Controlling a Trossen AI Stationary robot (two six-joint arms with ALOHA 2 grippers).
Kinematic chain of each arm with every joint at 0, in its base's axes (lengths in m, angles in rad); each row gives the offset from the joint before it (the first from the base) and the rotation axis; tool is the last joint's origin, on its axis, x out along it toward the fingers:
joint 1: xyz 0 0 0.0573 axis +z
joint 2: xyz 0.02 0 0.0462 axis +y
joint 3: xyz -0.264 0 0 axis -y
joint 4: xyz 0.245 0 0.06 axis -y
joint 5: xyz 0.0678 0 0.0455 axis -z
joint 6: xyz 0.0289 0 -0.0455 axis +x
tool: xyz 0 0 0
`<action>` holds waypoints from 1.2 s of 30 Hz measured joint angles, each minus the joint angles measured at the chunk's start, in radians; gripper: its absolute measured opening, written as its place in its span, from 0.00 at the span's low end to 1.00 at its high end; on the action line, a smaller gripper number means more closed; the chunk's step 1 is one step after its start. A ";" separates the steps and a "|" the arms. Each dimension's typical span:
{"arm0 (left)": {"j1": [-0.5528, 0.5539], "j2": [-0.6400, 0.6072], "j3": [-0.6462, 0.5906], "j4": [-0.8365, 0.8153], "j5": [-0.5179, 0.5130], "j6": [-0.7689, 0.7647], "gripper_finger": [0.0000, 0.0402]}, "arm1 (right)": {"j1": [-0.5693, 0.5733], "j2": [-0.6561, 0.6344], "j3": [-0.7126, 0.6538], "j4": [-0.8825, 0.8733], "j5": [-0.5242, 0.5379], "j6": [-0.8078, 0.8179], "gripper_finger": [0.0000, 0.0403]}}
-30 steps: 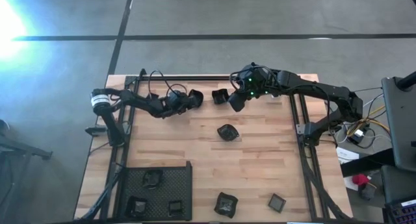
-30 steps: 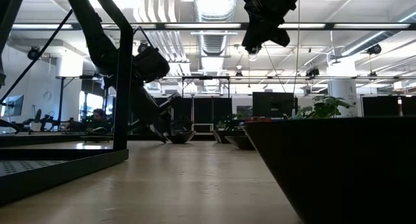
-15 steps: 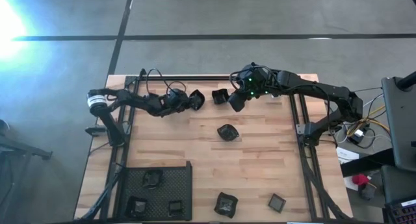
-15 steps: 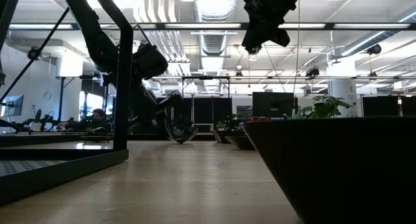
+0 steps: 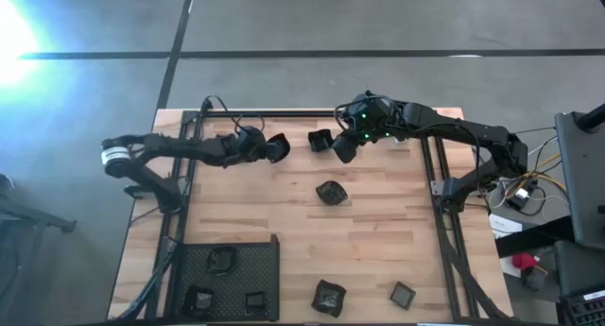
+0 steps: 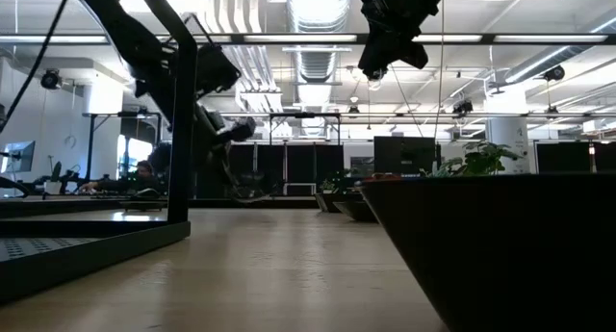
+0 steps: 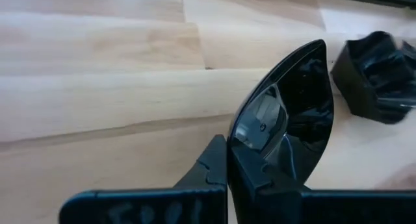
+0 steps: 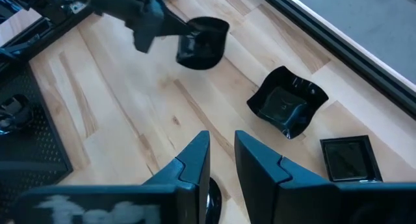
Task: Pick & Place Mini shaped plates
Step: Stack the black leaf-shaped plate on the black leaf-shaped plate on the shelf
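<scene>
L gripper (image 5: 263,149) pinched tight on rim of a squarish, curved-sided glossy plate (image 5: 277,147), held just clear of table (image 5: 378,231) near far edge; in L wrist view dish (image 7: 286,123) hangs edge-on from the fingertips (image 7: 218,165). Looks light, stiff, thin-walled, prob. hard plastic or glazed; shiny, so likely slippery; rim pinch is the sensible hold, deep enough not to let it swing or slide out. R gripper (image 5: 342,148) hovering beside a wavy-edged plate (image 5: 320,140) at far edge, fingers a little apart w/ nothing visible between them. Others loose on table: wavy one mid-table (image 5: 329,192), another wavy (image 5: 328,296) and a square one (image 5: 404,294) near front edge. Black mesh tray (image 5: 267,260) at front-left corner holds three plates: one toward its back (image 5: 221,260), two along front (image 5: 198,300), (image 5: 252,301); room left for more. Tray prob. the drop spot, well apart from held dish.
</scene>
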 joint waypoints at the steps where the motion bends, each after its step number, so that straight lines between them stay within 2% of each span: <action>1: 0.000 -0.021 0.000 -0.021 0.001 0.010 0.00 | 0.000 0.000 0.000 0.000 0.000 0.000 0.17; 9: 0.000 -0.207 0.000 -0.240 0.058 0.104 0.00 | 0.000 0.000 0.000 0.001 -0.001 -0.007 0.17; 17: -0.005 -0.424 0.001 -0.561 0.185 0.168 0.00 | 0.000 -0.010 0.000 0.000 -0.003 -0.035 0.17; 26: -0.017 -0.624 0.001 -0.839 0.352 0.299 0.00 | 0.001 -0.015 0.000 -0.002 -0.003 -0.045 0.17; 32: -0.070 -0.710 0.000 -0.918 0.552 0.400 0.00 | 0.001 -0.015 0.000 -0.002 -0.003 -0.067 0.17; 36: -0.139 -0.743 0.000 -0.918 0.575 0.357 0.00 | 0.001 -0.015 0.000 -0.001 -0.003 -0.082 0.17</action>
